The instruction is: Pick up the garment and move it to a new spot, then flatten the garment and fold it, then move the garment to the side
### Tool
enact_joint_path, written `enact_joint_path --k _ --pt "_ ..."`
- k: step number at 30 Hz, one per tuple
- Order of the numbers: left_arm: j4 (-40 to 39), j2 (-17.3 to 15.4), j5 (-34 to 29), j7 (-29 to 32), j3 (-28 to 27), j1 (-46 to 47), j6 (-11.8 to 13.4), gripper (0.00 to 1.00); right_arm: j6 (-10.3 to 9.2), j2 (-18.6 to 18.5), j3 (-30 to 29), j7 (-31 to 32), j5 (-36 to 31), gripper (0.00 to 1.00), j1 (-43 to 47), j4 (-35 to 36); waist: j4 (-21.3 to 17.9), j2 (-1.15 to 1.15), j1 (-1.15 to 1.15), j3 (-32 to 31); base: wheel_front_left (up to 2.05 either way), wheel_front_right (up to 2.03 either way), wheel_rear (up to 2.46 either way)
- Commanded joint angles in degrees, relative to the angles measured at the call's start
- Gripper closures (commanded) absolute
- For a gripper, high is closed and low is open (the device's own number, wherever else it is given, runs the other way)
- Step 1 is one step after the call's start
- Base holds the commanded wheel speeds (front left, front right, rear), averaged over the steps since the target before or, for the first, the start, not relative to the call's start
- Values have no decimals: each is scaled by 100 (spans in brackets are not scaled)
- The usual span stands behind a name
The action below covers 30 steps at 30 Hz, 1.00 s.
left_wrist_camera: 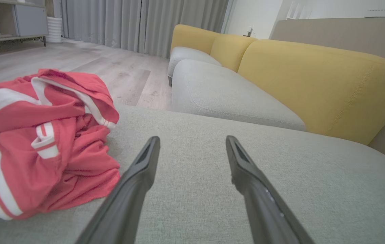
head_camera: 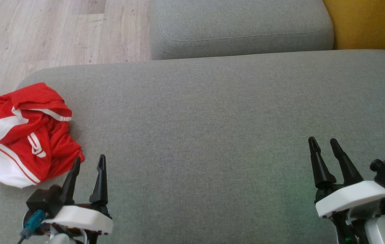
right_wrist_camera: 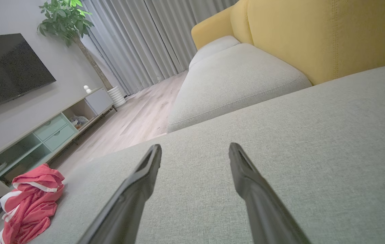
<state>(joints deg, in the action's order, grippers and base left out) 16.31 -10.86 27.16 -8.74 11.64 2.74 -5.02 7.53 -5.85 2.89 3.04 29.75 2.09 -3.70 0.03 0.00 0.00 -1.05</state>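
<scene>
Nearest us, left fingers (head_camera: 99, 179) and right fingers (head_camera: 318, 162) both stand spread and empty. We find the crumpled red-and-white mesh garment (head_camera: 26, 132) at the left end of the grey fabric sofa cushion (head_camera: 196, 118), just left of the left fingers and well apart from the right. We judge the left arm nearer.

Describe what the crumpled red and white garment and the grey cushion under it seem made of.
The crumpled red-and-white garment looks like thin, matte mesh knit, probably synthetic: tiny holes, soft folds. The wide grey cushion looks like matte woven upholstery: visible weave.
</scene>
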Motion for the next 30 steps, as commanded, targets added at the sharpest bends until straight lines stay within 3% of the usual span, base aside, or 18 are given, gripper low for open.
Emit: enact_joint_path --k 1,30 --pt "-145 -157 -202 -115 -94 355 48 0 -3 -43 105 -5 -213 0 -106 268 -3 0 0 -3 0 0 0" --pt "19 -256 -1311 -301 -91 193 449 0 -4 171 52 68 -1818 0 80 493 9 0 0 -18 0 0 0"
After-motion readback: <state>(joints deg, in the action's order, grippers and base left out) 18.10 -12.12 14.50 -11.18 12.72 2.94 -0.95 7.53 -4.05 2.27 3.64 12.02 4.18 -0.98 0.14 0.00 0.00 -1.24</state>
